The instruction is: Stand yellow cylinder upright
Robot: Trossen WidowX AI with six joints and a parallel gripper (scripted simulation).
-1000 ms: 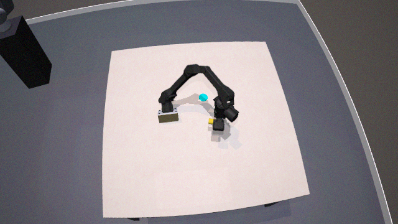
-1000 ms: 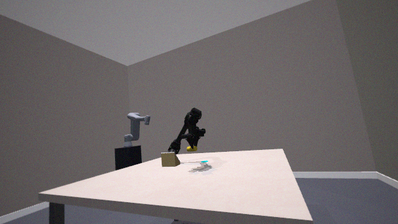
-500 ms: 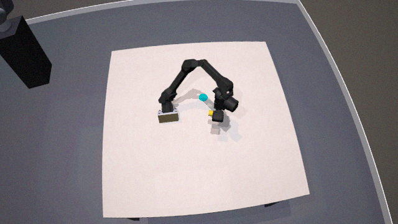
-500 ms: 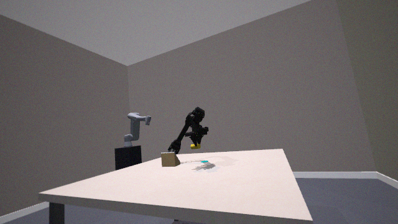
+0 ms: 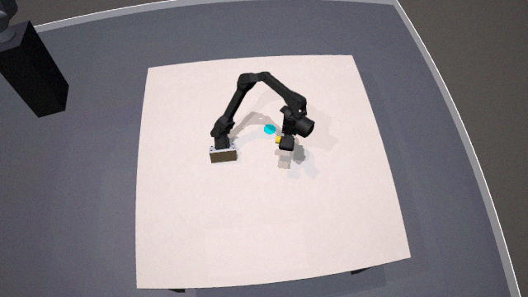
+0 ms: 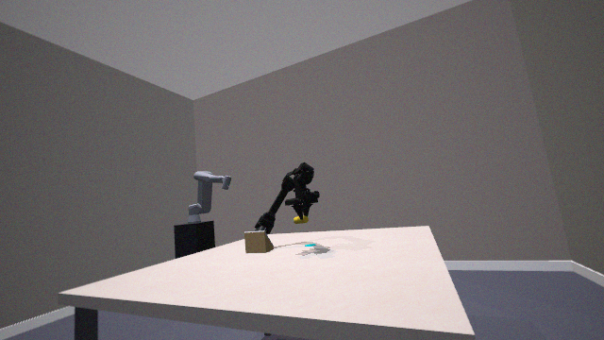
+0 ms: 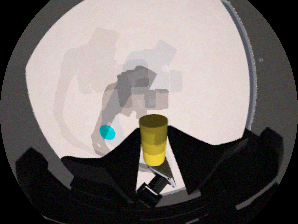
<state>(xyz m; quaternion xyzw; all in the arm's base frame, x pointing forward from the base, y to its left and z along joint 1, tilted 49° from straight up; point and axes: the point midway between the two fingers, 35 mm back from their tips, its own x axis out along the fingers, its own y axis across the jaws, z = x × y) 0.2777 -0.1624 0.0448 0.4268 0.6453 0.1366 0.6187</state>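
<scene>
The yellow tall cylinder [image 5: 278, 139] [image 6: 300, 220] [image 7: 153, 141] is held in the air above the table, lying close to level in the exterior view. My gripper [image 6: 302, 217] [image 7: 153, 129] is shut on it, with one finger on each side in the wrist view. In the top view the fingers are hidden by the arm. The cyan circle [image 5: 269, 129] [image 6: 310, 246] [image 7: 107, 132] is flat on the table. It lies below the cylinder's height, and left of the cylinder in the wrist view.
The pale table [image 5: 247, 231] [image 6: 264, 283] carries the arm's base block [image 5: 223, 156] [image 6: 256, 242]. Shadows of the arm fall around the circle. A grey robot [image 6: 205, 194] stands on a black pedestal [image 5: 35, 74] [image 6: 193, 240] beyond the table.
</scene>
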